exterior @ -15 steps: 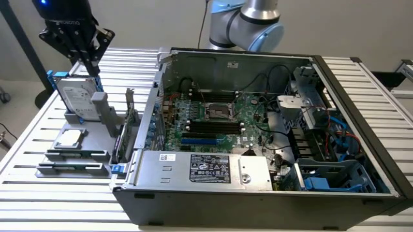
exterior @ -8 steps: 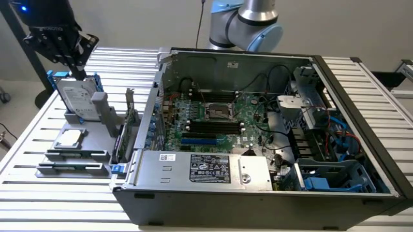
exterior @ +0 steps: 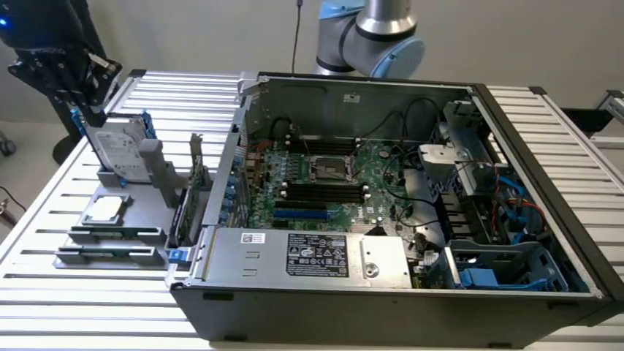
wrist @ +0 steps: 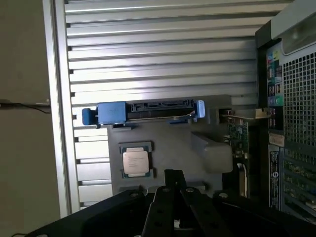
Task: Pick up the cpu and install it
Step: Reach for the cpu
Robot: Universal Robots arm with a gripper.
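Dark gripper [exterior: 88, 102] raised at the far end of the exterior view's left, over the grey parts holder [exterior: 174, 191] and close to the top edge of the upright hard drive [exterior: 117, 150] with blue rails; degree of opening impossible to tell, nothing seen in its grasp. From the wrist view, gripper [wrist: 173, 177] above the same holder [wrist: 173, 143], hard drive [wrist: 148, 111] edge-on beyond it. Below and apart from the gripper, the cpu [exterior: 105, 210], silver top up, flat in its square pocket on the holder, nearer than the hard drive; in the wrist view the cpu [wrist: 136, 161] just beside the gripper's outline, untouched. Nearer still on the holder, two long memory sticks [exterior: 112, 235] in their slots. To the exterior view's right, a green expansion card [exterior: 195, 175] on edge, then the open computer case [exterior: 390, 292] on the slatted metal table [exterior: 58, 292], its motherboard socket [exterior: 329, 170] bare and open at the centre. Behind the case, the robot arm [exterior: 375, 36]
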